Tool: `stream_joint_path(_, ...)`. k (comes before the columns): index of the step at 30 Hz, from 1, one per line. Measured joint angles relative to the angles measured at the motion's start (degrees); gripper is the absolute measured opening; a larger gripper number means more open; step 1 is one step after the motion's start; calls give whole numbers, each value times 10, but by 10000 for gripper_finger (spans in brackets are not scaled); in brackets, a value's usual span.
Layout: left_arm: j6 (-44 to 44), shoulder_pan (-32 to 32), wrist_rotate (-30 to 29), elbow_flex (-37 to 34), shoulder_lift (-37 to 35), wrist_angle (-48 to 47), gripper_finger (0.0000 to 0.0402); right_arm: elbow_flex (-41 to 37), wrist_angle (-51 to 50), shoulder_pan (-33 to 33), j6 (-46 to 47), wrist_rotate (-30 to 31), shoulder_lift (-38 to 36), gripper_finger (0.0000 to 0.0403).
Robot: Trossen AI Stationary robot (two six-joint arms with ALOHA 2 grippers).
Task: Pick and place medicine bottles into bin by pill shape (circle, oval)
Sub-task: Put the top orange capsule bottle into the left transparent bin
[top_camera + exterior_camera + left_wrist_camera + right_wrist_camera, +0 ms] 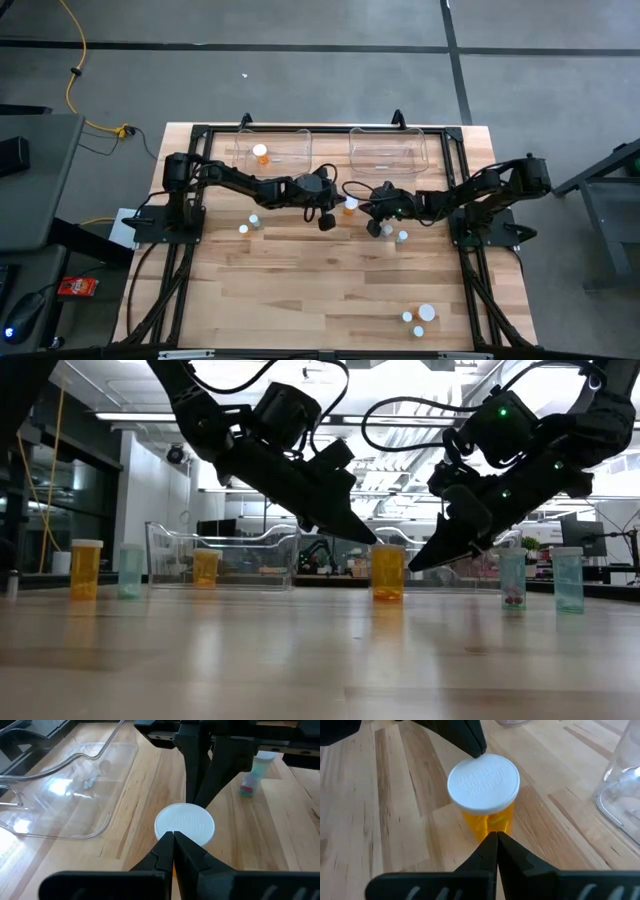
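An orange medicine bottle [350, 207] with a round white cap [185, 823] stands upright on the wooden table, in front of the gap between two clear bins. My left gripper [372, 540] is shut and slants down, its tips at the cap's left rim. My right gripper [412, 566] is also shut and slants down from the other side, with its tips by the bottle's orange body [487, 822]. The bottle stands between the two sets of tips. My left gripper's shut fingertips [173, 836] stand at the rim of the white cap, coming slanting down from the table's left. I cannot tell whether they touch it. My right gripper's shut fingertips [496, 837] stand by the middle of the orange wall, slanting down from the right. I cannot tell whether they touch.
The left clear bin [275, 150] holds one orange bottle [260, 153]; the right clear bin [388, 148] stands beside it. Two small bottles [250, 224] stand to the left, two teal ones [540, 580] to the right, and three more [418, 318] near the front right corner.
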Motion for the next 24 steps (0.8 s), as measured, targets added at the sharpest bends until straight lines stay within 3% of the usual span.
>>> stream_joint_path(7,0,0,1,0,0,-4,0,0,2,0,-17,2,-6,0)
stream_joint_path(14,0,0,8,0,-1,-7,0,0,-67,0,-52,50,-69,0)
stream_joint_path(19,0,0,10,0,-1,-7,0,0,10,6,-87,49,-77,0)
stream_joint_path(24,0,0,10,0,-1,-8,0,1,70,7,-88,48,-24,0)
